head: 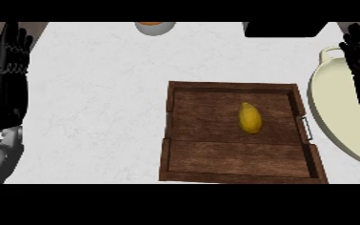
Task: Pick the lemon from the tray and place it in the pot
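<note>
The left robot hand (pixel 14 52) is showing as all black, with long slim fingers that are looking ribbed, made of short segments with faint lighter edges. Below it a grey, rounded part of the forearm (pixel 8 148) is showing, with a smooth and slightly shiny surface and a darker band where it is meeting the black part. The right robot hand (pixel 352 52) is also appearing black, and only narrow fingers of the same segmented shape are showing.
</note>
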